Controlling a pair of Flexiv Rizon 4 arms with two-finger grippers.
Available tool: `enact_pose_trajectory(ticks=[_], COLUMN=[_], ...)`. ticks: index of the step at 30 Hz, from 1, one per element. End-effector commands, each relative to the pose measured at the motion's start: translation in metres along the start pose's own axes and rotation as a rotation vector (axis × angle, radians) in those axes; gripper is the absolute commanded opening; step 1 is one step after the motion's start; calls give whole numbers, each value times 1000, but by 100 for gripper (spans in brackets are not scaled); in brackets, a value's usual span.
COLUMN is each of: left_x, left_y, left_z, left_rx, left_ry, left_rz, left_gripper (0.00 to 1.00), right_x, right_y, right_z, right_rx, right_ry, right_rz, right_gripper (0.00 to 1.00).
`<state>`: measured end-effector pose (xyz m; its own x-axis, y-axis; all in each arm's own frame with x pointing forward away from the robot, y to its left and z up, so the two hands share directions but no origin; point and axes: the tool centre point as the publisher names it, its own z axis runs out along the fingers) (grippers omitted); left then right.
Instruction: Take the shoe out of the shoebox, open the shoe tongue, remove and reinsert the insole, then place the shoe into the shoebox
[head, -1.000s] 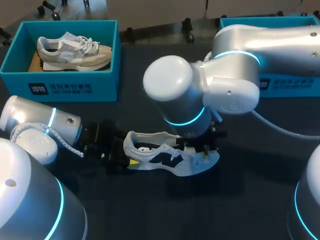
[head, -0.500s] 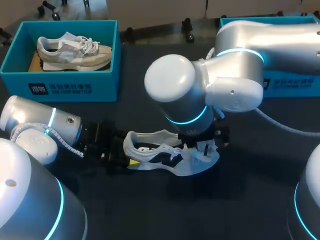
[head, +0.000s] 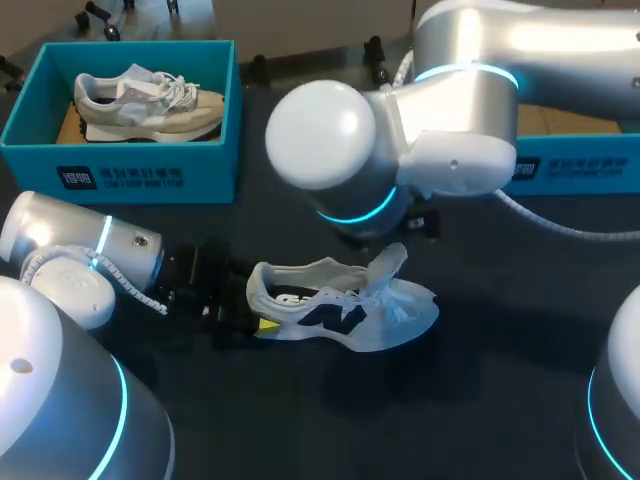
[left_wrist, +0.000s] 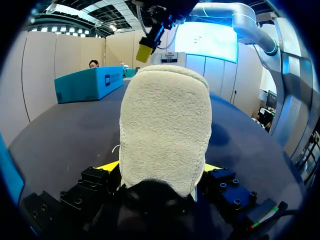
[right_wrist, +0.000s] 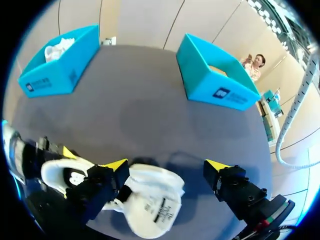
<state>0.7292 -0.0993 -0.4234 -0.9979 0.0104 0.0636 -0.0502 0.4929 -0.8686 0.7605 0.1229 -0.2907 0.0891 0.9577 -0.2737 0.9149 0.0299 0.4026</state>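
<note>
A white and black shoe (head: 340, 312) sits upright on the dark table (head: 470, 400), its tongue (head: 386, 268) standing up. My left gripper (head: 255, 320) is shut on the heel. In the left wrist view the fuzzy heel (left_wrist: 165, 120) fills the gap between the yellow tips of that gripper (left_wrist: 159, 167). My right arm (head: 450, 150) hangs above the shoe's front and hides its own gripper in the head view. In the right wrist view the right gripper (right_wrist: 166, 165) is wide open, well above the shoe (right_wrist: 150, 200), with nothing between its fingers.
A blue shoebox (head: 30, 130) at the back left holds another pale shoe (head: 145, 100). A second blue shoebox (head: 580, 165) stands at the back right, partly behind my right arm. Both boxes (right_wrist: 55, 70) (right_wrist: 215, 80) show ahead of the right gripper.
My right gripper opened, let go of the shoe's tongue and rose up and back. The tongue now stands raised. The left arm and the shoe's heel stayed put.
</note>
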Motion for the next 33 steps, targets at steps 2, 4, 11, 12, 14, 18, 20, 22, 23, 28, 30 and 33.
enact_pose_trajectory(ticks=[2,4,11,12,14,18,20,22,23,28,30,33], left_x=[-3,-3,-3,-3,-3,-3,-3,-3,-3,-3,-3,-3], left_y=[1,1,1,1,1,1,1,1,1,1,1,1], left_z=[1,1,1,1,1,1,1,1,1,1,1,1], left_rx=[-5,-5,-5,-5,-5,-5,-5,-5,-5,-5,-5,-5], left_ry=[2,2,2,2,2,2,2,2,2,2,2,2], left_rz=[-1,-1,-1,-1,-1,-1,-1,-1,-1,-1,-1,-1], left_gripper=[0,0,0,0,0,0,0,0,0,0,0,0], right_x=[24,34,62,66,72,85,90,94,95,101,104,109], right_y=[14,20,26,26,24,17,12,6,4,-10,-13,-20], right_z=[-9,-12,-19,-20,-22,-24,-24,-23,-24,-25,-24,-23], right_rx=[-13,-12,-12,-14,-4,8,19,10,6,26,44,72], right_ry=[34,59,201,227,265,320,344,380,397,487,496,521], right_rz=[93,20,-249,-278,-360,-513,-573,-615,-630,-708,-729,-784], right_gripper=[51,44,20,10,0,0,0,0,0,0,0,0])
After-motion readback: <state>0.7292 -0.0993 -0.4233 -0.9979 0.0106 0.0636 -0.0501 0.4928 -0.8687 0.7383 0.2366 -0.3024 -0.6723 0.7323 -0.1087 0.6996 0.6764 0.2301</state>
